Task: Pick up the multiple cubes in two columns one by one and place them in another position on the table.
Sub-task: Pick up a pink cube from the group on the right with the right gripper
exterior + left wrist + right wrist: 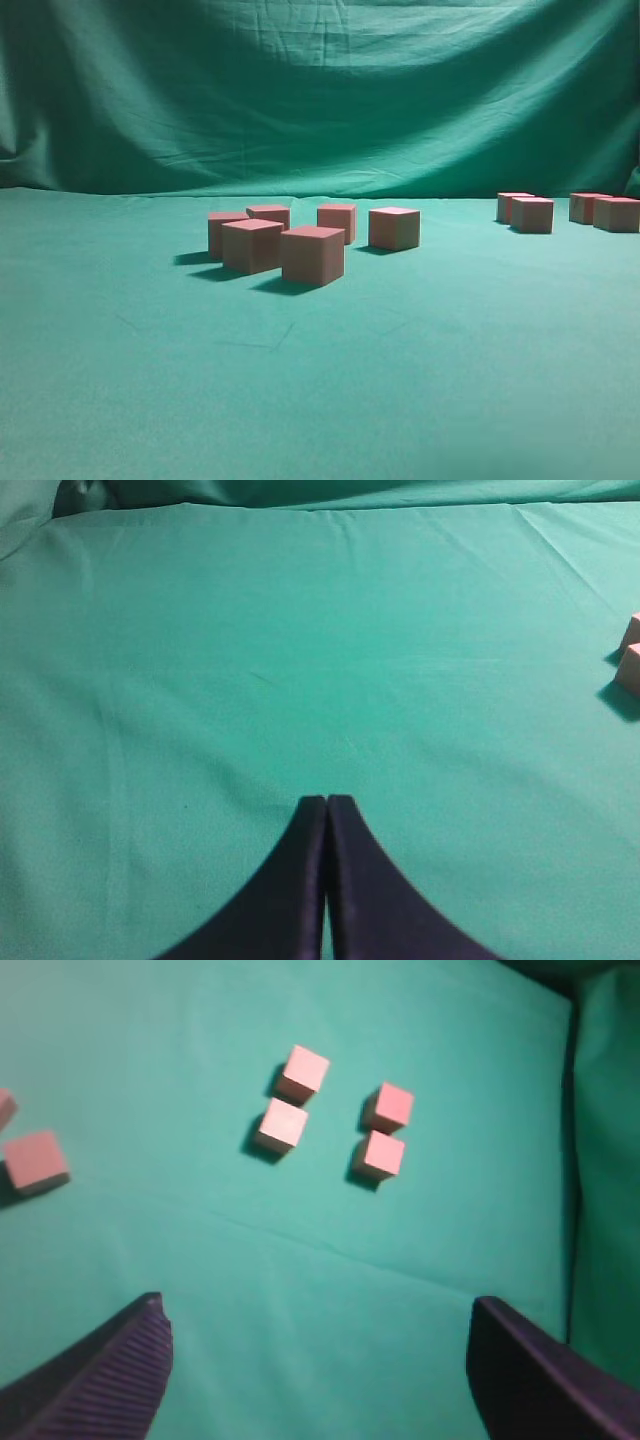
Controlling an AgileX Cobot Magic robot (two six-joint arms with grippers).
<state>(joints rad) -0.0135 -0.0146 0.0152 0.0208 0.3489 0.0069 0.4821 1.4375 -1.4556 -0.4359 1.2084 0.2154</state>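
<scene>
left pincer (326,802) clenched, empty, over bare bench (250,660); cubes only at its frame's right edge. i see six cubes (312,254) around centre in the exterior view. right pincer (320,1330) released, holding nothing; the two-column block of four cubes (335,1125) lies above it in frame, columns running away. right arm nearer. no containers.

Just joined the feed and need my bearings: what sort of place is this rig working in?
Probably a staged lab or test bench, not a real workplace: a table covered in plain green cloth, a draped green backdrop behind it, and only identical small cubes set out as props.
</scene>
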